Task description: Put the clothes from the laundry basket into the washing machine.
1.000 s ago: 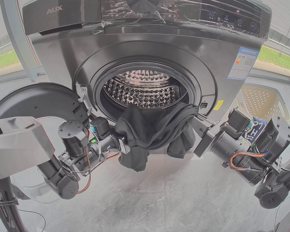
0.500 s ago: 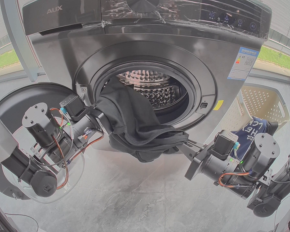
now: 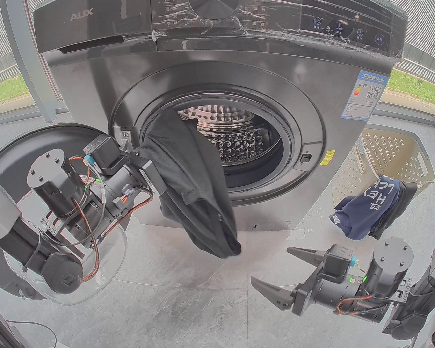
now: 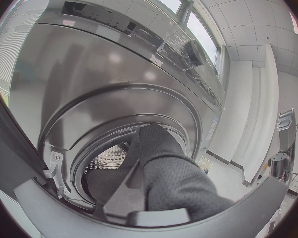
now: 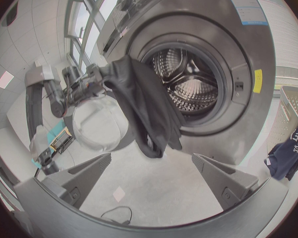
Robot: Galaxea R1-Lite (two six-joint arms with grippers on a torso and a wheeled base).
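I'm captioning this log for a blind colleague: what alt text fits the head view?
The left gripper holds a black garment at the mouth of the grey front-loading washing machine, most of it hanging outside the drum. The right gripper is open, low over the floor; a navy printed shirt drapes over the beige perforated laundry basket.

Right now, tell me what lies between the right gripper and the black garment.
Only bare floor, in the head view and the right wrist view alike, separates the right gripper from the black garment.

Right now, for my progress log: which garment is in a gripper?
The black garment, clamped in the left gripper; the navy shirt hangs over the laundry basket.
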